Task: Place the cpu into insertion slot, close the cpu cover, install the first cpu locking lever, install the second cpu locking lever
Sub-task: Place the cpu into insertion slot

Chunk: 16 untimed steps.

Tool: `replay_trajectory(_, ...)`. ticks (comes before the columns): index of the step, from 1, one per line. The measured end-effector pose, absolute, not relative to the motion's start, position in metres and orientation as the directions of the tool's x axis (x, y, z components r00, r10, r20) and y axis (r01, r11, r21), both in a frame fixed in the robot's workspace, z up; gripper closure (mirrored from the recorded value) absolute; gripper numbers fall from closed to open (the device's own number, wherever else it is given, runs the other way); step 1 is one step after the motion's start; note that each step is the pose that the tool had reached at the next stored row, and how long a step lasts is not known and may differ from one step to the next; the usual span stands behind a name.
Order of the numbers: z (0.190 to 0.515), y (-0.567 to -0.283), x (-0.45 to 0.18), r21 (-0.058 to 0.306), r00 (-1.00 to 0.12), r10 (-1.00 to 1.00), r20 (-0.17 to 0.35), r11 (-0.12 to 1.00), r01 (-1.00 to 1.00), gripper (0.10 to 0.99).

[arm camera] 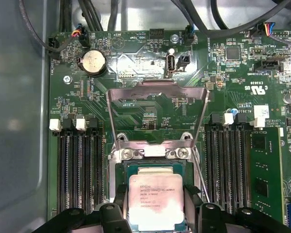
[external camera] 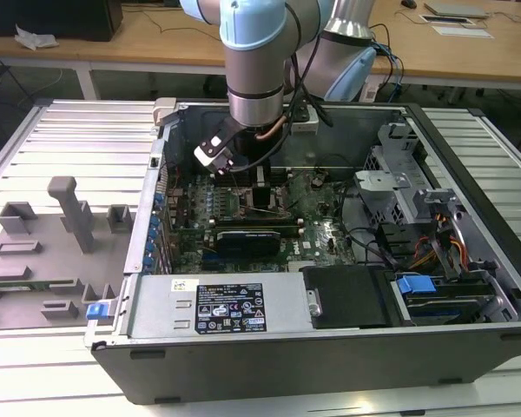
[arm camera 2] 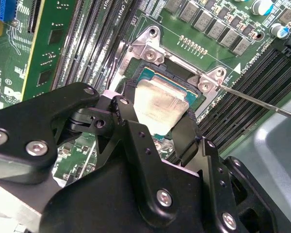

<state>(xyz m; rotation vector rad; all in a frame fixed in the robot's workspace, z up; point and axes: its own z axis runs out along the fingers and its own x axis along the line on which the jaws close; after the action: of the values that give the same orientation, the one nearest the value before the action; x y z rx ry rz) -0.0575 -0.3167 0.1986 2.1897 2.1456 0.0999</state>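
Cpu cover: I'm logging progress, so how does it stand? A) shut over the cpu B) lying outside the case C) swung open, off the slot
C: in the first wrist view the cpu cover stands swung open, and the cpu is uncovered.

Round silver-grey arm (external camera: 256,82) with light blue caps (external camera: 252,22). Black cables (external camera: 297,87) down its side. Chunky black gripper (arm camera 2: 153,114), smooth and shiny, dotted with round silver screws (arm camera 2: 163,197).
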Motion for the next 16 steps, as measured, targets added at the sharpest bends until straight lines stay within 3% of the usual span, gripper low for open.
replay_trajectory(8,0.1981,-0.3167,-0.0575,0.099,0.021,1.000,-0.006,-0.020,0.995,0.545)
replay_trajectory(10,0.1980,-0.3167,-0.0575,0.099,0.021,1.000,-0.006,-0.020,0.995,0.533)
replay_trajectory(11,0.1980,-0.3167,-0.0575,0.099,0.021,1.000,-0.006,-0.020,0.995,0.471)
replay_trajectory(16,0.1983,-0.3167,-0.0575,0.099,0.021,1.000,-0.007,-0.020,0.995,0.471)
